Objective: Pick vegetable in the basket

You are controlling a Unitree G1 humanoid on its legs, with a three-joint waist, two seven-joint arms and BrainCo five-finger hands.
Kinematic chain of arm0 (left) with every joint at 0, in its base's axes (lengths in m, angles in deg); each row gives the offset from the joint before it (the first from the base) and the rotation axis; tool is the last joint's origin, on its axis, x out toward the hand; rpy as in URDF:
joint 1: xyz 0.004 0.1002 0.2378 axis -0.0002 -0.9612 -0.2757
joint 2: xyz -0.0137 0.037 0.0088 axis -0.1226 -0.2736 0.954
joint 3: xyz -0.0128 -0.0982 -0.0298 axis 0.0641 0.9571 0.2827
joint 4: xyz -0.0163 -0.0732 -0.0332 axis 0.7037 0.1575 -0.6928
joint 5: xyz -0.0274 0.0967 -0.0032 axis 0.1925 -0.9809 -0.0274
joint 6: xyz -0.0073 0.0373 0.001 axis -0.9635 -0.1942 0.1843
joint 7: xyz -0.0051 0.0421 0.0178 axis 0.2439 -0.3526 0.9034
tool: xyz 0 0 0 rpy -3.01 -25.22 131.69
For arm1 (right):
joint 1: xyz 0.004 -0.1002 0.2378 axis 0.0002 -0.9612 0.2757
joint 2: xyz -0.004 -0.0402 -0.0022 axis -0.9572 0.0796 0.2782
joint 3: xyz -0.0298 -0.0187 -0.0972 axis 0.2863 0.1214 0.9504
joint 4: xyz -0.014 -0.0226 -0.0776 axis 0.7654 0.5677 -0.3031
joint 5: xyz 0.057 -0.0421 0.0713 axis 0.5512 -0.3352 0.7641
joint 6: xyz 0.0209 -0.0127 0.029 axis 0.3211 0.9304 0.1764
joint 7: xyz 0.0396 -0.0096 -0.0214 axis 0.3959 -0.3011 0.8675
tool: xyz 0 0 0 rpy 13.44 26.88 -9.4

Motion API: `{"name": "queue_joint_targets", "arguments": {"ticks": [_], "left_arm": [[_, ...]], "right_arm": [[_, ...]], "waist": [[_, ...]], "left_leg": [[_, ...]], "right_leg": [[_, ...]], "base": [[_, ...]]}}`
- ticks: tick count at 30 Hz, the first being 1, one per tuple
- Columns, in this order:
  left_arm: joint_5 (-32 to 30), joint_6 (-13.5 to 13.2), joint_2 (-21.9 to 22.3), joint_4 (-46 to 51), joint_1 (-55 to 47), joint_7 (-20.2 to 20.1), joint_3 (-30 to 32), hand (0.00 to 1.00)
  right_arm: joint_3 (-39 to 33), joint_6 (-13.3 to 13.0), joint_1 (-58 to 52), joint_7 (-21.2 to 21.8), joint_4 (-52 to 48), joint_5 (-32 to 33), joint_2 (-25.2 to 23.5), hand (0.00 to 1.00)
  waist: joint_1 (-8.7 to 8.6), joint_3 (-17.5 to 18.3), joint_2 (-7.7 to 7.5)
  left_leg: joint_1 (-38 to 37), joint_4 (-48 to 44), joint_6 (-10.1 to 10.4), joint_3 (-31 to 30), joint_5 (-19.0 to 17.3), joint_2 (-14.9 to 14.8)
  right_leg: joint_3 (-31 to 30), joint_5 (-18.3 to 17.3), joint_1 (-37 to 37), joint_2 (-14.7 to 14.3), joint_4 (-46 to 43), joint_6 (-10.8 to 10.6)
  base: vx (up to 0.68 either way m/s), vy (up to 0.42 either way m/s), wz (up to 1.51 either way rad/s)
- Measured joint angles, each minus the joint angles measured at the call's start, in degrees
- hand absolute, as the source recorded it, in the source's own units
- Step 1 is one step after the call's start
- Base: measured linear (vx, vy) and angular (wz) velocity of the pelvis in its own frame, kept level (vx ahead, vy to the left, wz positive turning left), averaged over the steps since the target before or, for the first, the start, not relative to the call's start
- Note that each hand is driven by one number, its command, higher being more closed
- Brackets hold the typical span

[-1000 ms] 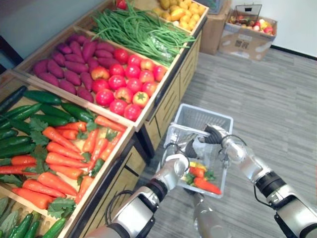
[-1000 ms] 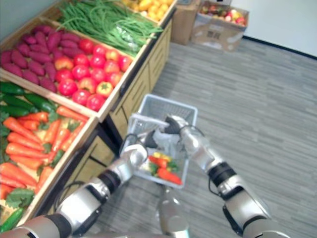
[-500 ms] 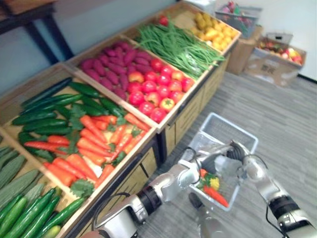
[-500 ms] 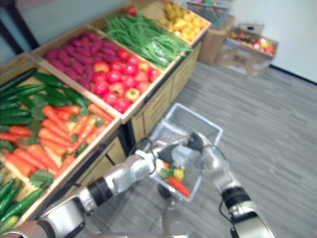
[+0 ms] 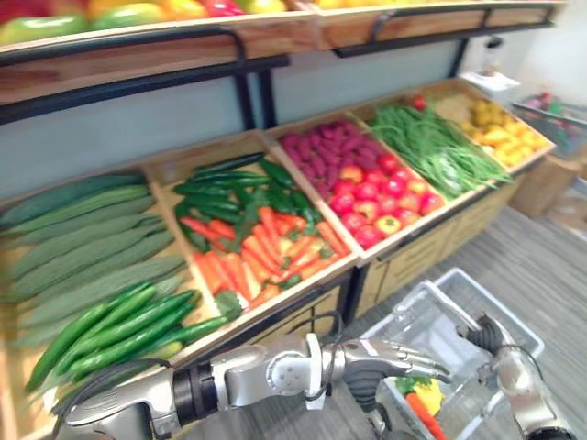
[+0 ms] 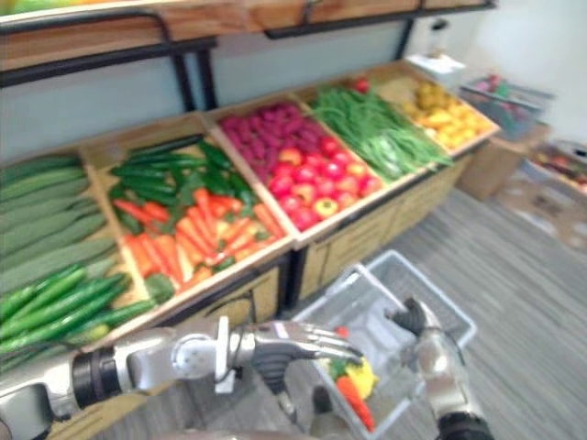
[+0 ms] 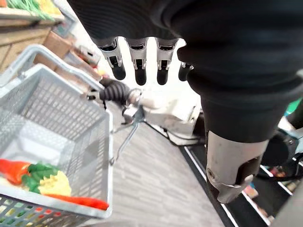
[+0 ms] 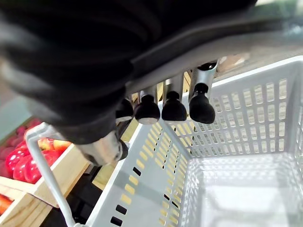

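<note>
Left fingers straight and a little apart, nothing between them and the thumb. Left hand itself palm-down, hovering at the near rim of the grey basket. Right fingers curled round the basket's handle, with the right hand carrying the whole thing clear of the floor, just in front of the table. Inside the basket already: a leafy carrot, a yellow vegetable and an orange piece along the near wall. More to choose from in the table's wooden bins: carrots in the middle, long cucumbers nearest the left arm, tomatoes further along.

Probably the gap between picks, then: some vegetables in, the empty hand free for another. Next, by this reading: swing the left hand away from the basket and up over a bin, most easily the carrots or cucumbers. Settle over a single piece lying on top, close around its middle, lift clear of its neighbours. Meanwhile, hold the basket level and near the table's edge for a short carry back.
</note>
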State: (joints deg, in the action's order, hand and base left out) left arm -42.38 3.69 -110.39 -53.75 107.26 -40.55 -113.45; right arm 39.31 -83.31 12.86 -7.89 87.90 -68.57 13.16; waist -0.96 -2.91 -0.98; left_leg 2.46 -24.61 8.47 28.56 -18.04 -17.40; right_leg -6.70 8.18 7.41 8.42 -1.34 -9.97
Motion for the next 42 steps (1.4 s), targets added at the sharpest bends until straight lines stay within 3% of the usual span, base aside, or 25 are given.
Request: {"name": "queue_joint_targets", "arguments": {"ticks": [2,4,8,16,20,27,32,38,42], "left_arm": [[-0.1,-0.3,-0.4,2.1,-5.9,2.4,6.8,0.00],[-0.7,-0.3,0.7,3.2,-14.7,5.8,17.7,0.00],[-1.2,0.2,11.4,1.2,-29.5,13.2,41.0,0.00],[-9.6,6.2,29.6,-12.8,-39.8,21.2,67.0,0.00],[-10.2,8.6,33.5,-23.5,-40.3,26.6,76.7,0.00],[-11.7,12.0,35.5,-41.2,-40.6,31.8,86.7,0.00],[-12.4,13.5,35.6,-60.9,-40.9,34.4,93.1,0.00],[-12.4,16.0,35.1,-73.3,-41.2,32.9,94.9,0.00],[-12.4,17.2,34.1,-77.1,-40.6,27.8,93.7,0.00]], "right_arm": [[-4.6,0.0,-2.3,-1.4,1.5,0.3,-1.7,1.00],[-9.3,0.0,-4.7,-3.3,5.1,1.8,-3.8,1.00],[-16.9,0.0,-4.7,-6.8,17.7,5.1,-4.9,1.00],[-24.5,0.1,-3.6,-8.4,30.7,7.2,-5.4,1.00],[-25.1,0.2,-5.1,-9.4,31.4,7.5,-7.4,1.00],[-26.3,0.1,-7.0,-10.2,31.2,7.8,-9.5,1.00],[-26.6,0.0,-7.0,-11.8,31.3,7.9,-10.6,1.00],[-26.4,-0.1,-5.2,-12.1,33.7,7.9,-10.2,1.00],[-23.5,-0.2,-4.1,-11.9,35.1,7.9,-9.5,1.00]], "waist": [[0.18,0.4,-0.06],[0.68,1.8,-1.31],[1.48,3.3,-2.44],[2.45,3.9,-1.81],[2.36,4.8,-1.74],[2.22,6.7,-2.39],[1.00,7.4,-2.43],[0.50,7.4,-2.28],[-0.46,7.1,-2.00]], "left_leg": [[0.6,2.3,-0.7,-3.2,1.3,1.8],[1.3,5.2,-1.3,-7.6,3.5,4.5],[2.6,12.4,-1.7,-15.1,9.0,8.9],[2.2,22.9,-1.2,-22.2,17.3,9.7],[1.9,25.0,-1.2,-24.3,18.7,10.0],[-0.4,29.4,-1.3,-25.3,20.6,10.2],[-0.7,30.4,-1.3,-25.1,20.9,10.1],[-1.7,30.3,-0.7,-22.9,20.2,9.7],[-2.8,30.0,-0.4,-21.4,19.8,9.5]], "right_leg": [[4.0,-0.5,-1.1,1.7,-0.6,0.6],[8.4,-2.7,-2.8,3.7,-0.5,1.1],[15.1,-4.6,-4.9,5.8,1.4,2.1],[22.4,-5.8,-4.8,4.8,1.3,3.2],[24.6,-6.3,-5.8,4.9,1.3,3.9],[26.1,-7.2,-6.9,5.1,1.2,2.9],[26.0,-7.7,-6.8,5.0,1.6,2.3],[23.2,-7.4,-6.6,4.4,2.2,2.0],[21.5,-7.2,-6.5,4.1,2.3,2.2]], "base": [[0.00,0.003,1.16],[0.03,-0.018,1.06],[0.05,-0.038,0.96],[0.04,-0.065,0.45],[0.01,-0.020,0.27],[-0.02,-0.016,0.12],[-0.02,-0.011,0.01],[0.02,-0.010,-0.20],[0.06,-0.009,-0.22]]}}
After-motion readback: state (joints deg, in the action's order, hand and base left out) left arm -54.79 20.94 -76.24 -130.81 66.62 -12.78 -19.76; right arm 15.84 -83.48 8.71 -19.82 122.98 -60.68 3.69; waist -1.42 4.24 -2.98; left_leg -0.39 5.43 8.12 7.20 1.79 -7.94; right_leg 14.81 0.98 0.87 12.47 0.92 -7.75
